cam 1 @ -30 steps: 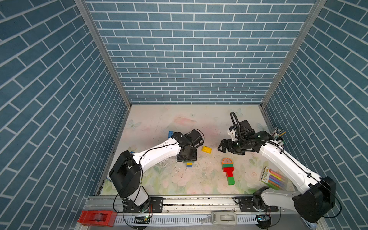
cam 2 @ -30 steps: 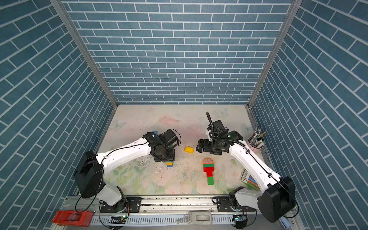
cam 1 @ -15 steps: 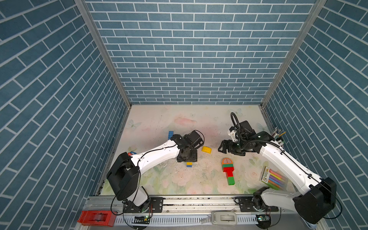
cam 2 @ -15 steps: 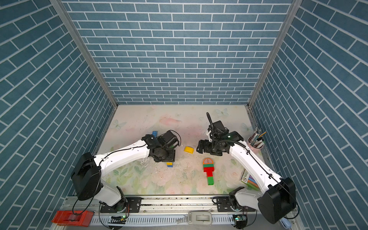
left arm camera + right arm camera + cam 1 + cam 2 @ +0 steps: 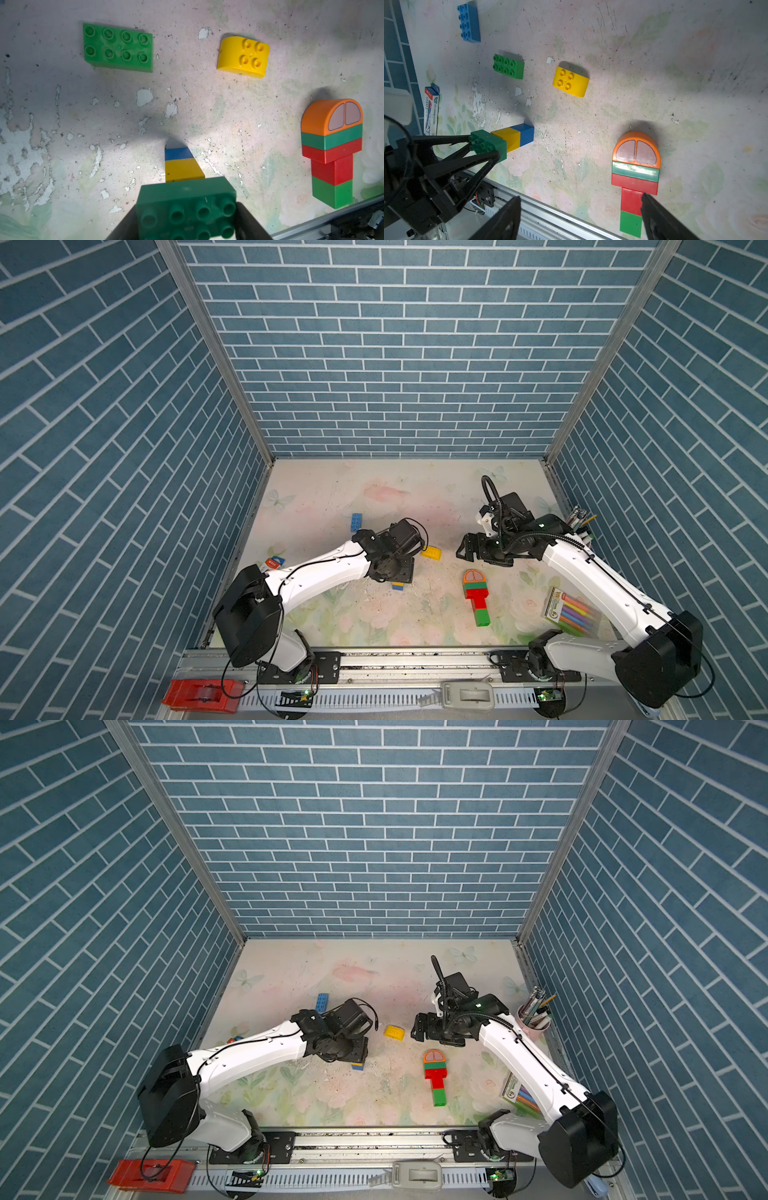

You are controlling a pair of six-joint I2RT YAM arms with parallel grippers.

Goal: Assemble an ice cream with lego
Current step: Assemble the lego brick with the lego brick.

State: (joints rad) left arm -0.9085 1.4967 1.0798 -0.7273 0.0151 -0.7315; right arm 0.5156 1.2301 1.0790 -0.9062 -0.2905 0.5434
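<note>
A dark green studded plastic brick is gripped between the jaws of the left gripper. A yellow square brick and a blue square brick are joined end-on to it. Whether the blue end touches the flowered table cannot be told. The right gripper is spread wide and nothing is held in it.

Places are given from the lying stack, which is built of an orange round-topped piece over green and red bricks. The right gripper is held just beyond its orange end. The left gripper and its load are found well apart to its left. A yellow round-topped piece is laid beyond that orange end, between the grippers. Farther left, a light green oblong brick and a blue oblong brick are laid studs up.
</note>
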